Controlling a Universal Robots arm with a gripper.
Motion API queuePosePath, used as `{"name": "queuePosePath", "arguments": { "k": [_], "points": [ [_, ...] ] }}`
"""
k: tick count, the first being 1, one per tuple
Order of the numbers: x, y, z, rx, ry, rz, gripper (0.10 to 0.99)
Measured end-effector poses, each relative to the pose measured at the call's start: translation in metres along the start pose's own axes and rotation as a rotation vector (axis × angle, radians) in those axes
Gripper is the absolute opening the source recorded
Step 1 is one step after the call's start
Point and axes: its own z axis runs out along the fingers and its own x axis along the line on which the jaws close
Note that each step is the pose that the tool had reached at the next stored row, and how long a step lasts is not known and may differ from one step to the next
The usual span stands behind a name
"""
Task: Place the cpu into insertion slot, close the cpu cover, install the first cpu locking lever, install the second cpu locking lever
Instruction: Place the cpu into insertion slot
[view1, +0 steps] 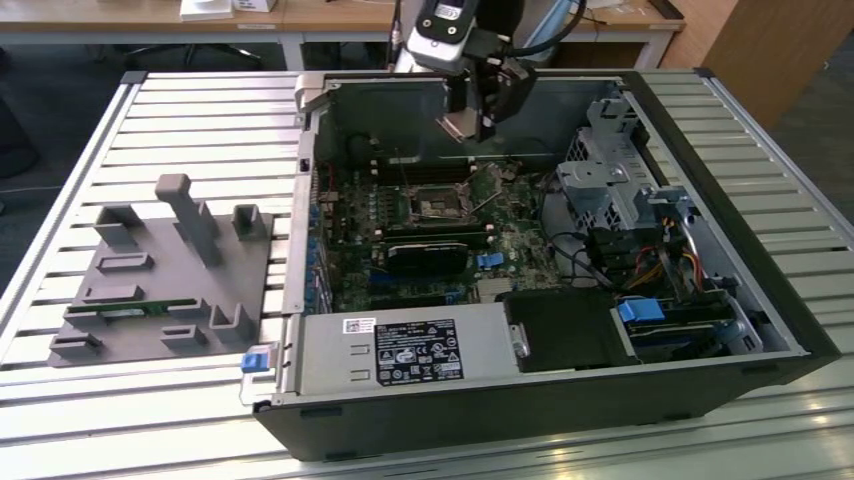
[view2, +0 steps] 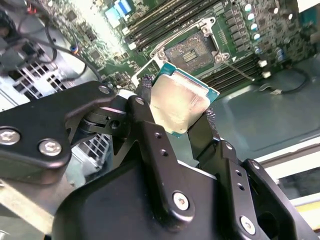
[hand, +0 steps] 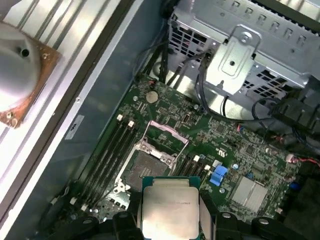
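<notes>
A desktop computer case (view1: 747, 300) lies on its side with the panel off, on a slatted metal tabletop (view1: 200, 110). The robot arm's black hand (view1: 467, 128) hangs over the far part of the open case, well above the green motherboard (view1: 521, 240).

The hand is closed on the cpu (view2: 177, 105), one finger against each of two opposite edges. The chip is close to square, so it has no marked long axis. Its dull silver-beige metal face is turned towards both wrist cameras, with a thin green rim showing along its edges. In the exterior view it hangs tilted rather than flat to the board, its pale face turned towards that camera.

Below the chip and apart from it is the insertion slot (hand: 145, 165), a small dark square in a silvery rim, bare and uncovered. In the first wrist view the cpu cover (hand: 167, 135), a thin metal frame, seems to stand lifted at the slot's far edge. Long black memory slots (hand: 107, 150) run beside the socket.

At the exterior view's left, a grey holder block (view1: 160, 280) sits on the tabletop, close beside the case.
</notes>
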Motion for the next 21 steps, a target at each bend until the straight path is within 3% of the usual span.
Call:
{"name": "queuePosePath", "arguments": {
  "k": [8, 15, 21],
  "points": [
    [0.0004, -0.0006, 0.0107, 0.0, -0.0153, 0.122, 0.541],
    [0.0014, -0.0015, 0.0225, 0.001, -0.0257, 0.18, 0.541],
    [0.0025, -0.0019, 0.0329, 0.001, -0.0362, 0.265, 0.541]
  ]
}}
